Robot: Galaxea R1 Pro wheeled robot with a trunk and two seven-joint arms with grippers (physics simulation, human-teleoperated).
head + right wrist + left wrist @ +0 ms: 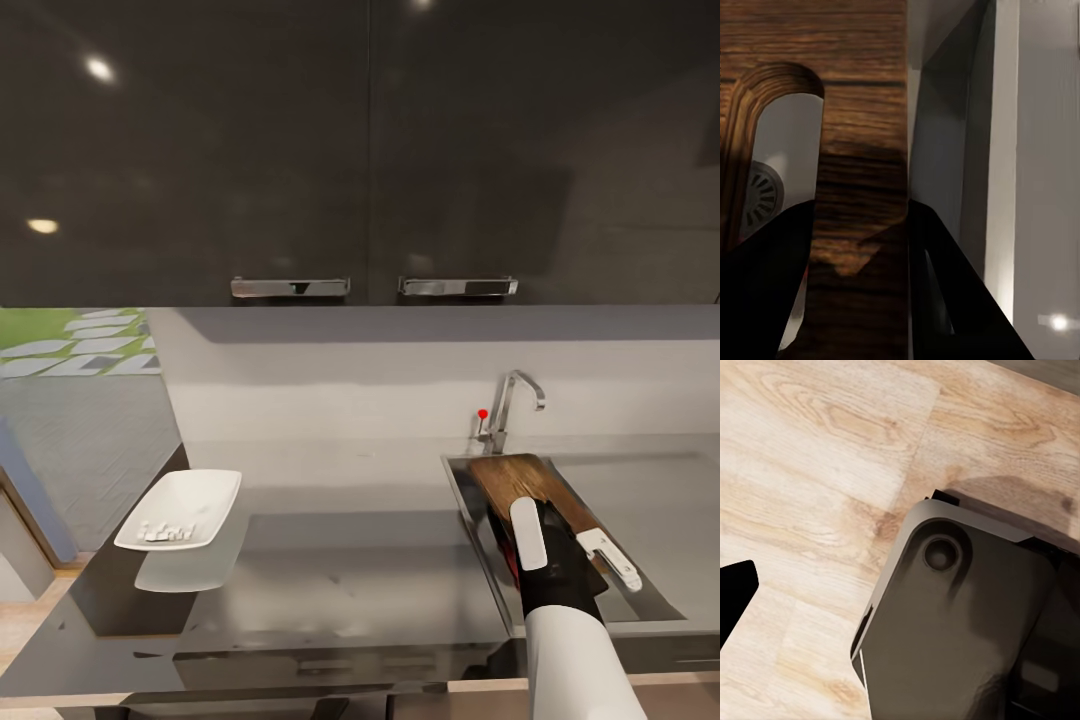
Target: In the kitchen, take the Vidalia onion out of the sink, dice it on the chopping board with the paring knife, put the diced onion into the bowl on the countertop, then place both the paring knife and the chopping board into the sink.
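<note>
My right gripper [859, 247] is clamped on the chopping board [528, 482] near its handle slot [776, 150], holding it tilted over the sink [660, 520] below the faucet [508, 400]. Through the slot I see the sink drain [757, 196]. My left gripper I cannot judge, hanging above wood floor [810, 472]. The bowl [182, 510] with white onion dice [168, 532] sits well apart on the countertop [350, 570]

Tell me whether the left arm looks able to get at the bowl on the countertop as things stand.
Probably yes. The bowl sits alone on the countertop at the robot's left, nothing crowding it. The left wrist view faces floor, so that arm would first have to come up.
</note>
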